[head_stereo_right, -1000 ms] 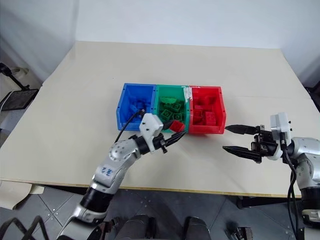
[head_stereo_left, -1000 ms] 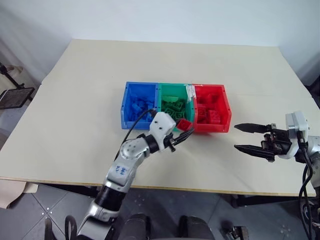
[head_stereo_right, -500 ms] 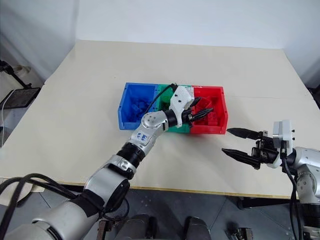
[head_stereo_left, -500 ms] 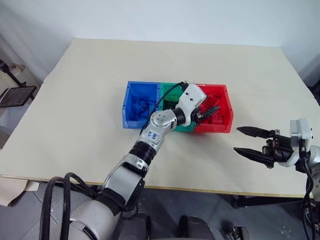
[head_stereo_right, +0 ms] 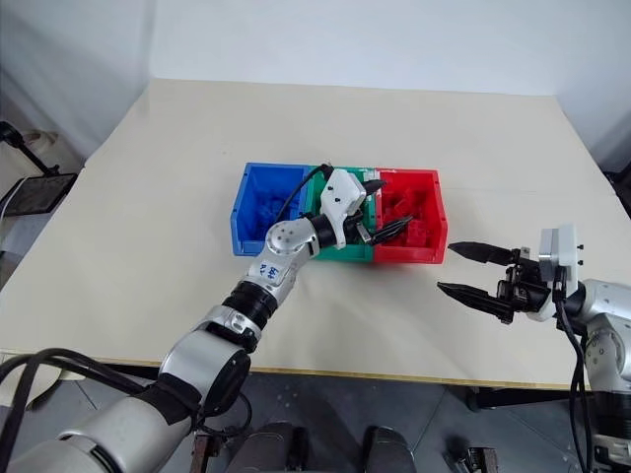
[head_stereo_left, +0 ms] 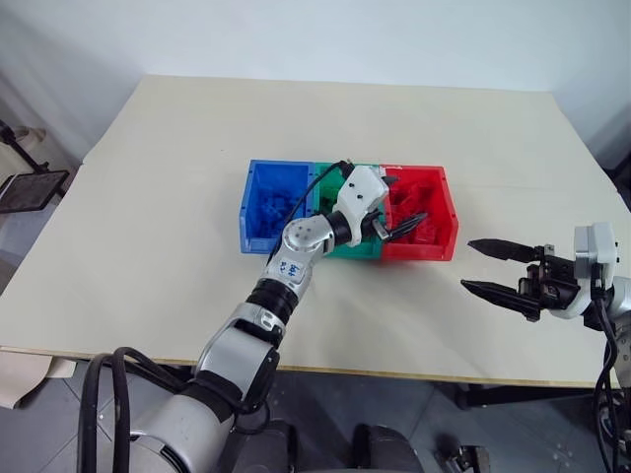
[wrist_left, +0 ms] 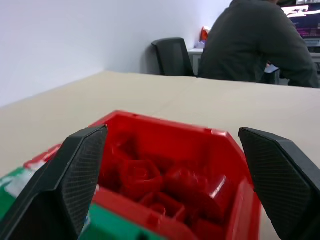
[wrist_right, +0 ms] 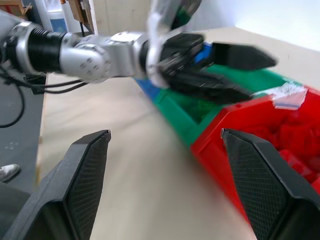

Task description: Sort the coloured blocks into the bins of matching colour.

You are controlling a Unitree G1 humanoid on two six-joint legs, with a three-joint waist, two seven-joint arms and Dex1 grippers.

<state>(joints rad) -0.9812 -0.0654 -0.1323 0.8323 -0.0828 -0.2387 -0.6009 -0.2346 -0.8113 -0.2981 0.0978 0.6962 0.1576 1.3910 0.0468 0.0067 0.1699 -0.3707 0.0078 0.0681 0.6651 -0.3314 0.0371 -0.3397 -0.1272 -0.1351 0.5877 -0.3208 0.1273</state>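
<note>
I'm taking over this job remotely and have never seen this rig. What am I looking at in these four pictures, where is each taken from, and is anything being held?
It is a two-armed robot at a table. The two wide pictures come from cameras on its head, looking down over its arms. The other two come from cameras on each wrist, looking out between that arm's two black fingers.

On the table stand three joined bins: the blue bin, the green bin and the red bin, each holding small toy blocks of its own colour.

The left pincer reaches over the red bin with its fingers apart and nothing between them. The right pincer hovers over bare table beside the red bin, open and empty too.

In the left wrist picture, a person sits beyond the table, back turned.
</note>
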